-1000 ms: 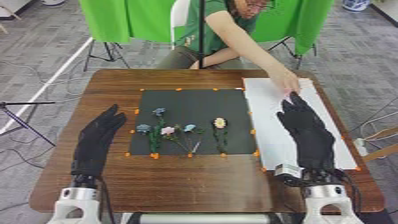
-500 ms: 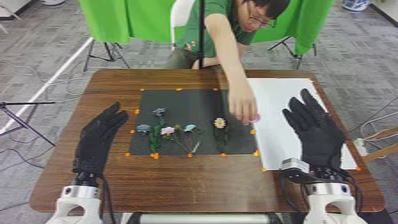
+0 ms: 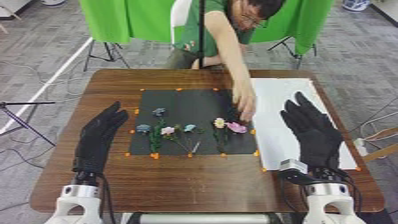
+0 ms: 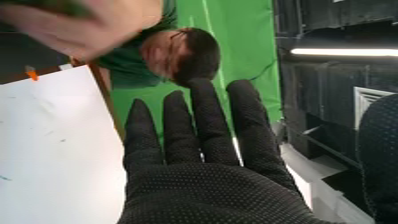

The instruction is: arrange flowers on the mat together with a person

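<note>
R hand released, fingers straight, over white sheet; L hand half-closed, over table; pink flower on blk mat just beside yellow flower, nr person's hand

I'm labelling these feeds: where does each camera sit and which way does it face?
Head view: on the robot's head, facing forward-down at the brown wooden table, with black-gloved left hand, right hand and a person's hand.
Right wrist view: on the right wrist, looking past that hand's fingers toward the person.
Shared: right hand, person's hand, white paper sheet.
</note>
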